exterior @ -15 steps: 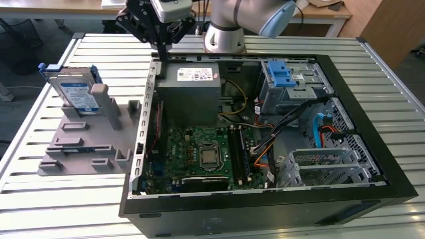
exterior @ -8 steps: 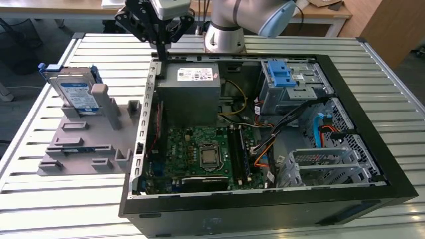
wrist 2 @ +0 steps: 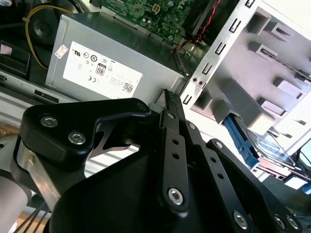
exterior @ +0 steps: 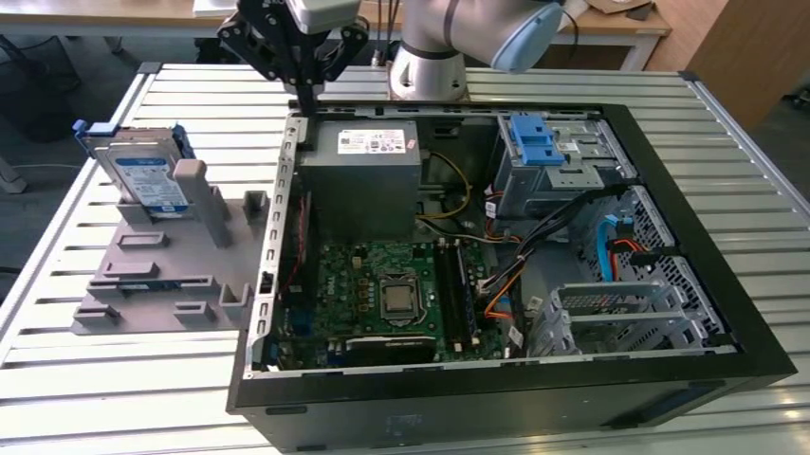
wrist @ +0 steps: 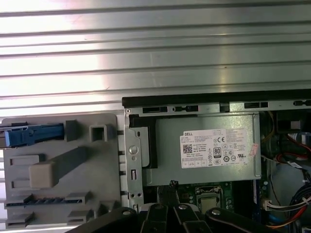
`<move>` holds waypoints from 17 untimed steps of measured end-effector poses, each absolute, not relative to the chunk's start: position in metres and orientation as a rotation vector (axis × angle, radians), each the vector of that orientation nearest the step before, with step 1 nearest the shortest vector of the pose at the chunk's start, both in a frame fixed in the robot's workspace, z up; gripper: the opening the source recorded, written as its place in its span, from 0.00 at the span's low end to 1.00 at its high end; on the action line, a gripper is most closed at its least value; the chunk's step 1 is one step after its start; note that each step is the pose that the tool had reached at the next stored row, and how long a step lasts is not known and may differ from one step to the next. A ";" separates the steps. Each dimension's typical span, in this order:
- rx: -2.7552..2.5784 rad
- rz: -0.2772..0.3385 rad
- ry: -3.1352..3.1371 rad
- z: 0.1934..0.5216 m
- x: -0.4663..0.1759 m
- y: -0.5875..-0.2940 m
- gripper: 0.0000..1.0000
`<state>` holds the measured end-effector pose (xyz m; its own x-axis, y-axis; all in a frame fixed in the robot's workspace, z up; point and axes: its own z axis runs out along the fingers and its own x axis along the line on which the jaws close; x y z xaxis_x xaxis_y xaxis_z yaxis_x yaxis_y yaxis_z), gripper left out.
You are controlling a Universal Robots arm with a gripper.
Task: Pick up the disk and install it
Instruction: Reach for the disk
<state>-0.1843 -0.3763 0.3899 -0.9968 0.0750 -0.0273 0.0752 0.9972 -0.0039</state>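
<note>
Hovering above the computer case (exterior: 281, 237) wall with fingers (wrist 2: 167, 104) closed together and empty, the gripper (exterior: 307, 95) is well apart from the disk (exterior: 142, 180) standing upright in the grey holder (exterior: 165, 275), so a clean pickup likely needs them opened wide first.

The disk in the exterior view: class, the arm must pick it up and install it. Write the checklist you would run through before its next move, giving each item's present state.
1. The disk stands upright in the grey holder, free from above: ok.
2. The gripper carries nothing: ok.
3. Jaws open for a grasp: not ok, they are shut.
4. The gripper is above the disk: not ok. It hangs over the edge of the computer case, near the power supply, to the exterior view's right of the disk.
5. The computer case lies open: ok.
6. The drive cage has a free slot: cannot tell.
</note>
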 end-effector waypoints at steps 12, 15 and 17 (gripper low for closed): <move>0.117 -0.008 3.112 0.390 -0.195 -0.374 0.11; 0.117 -0.008 3.112 0.390 -0.197 -0.371 0.11; 0.117 -0.008 3.112 0.389 -0.198 -0.370 0.11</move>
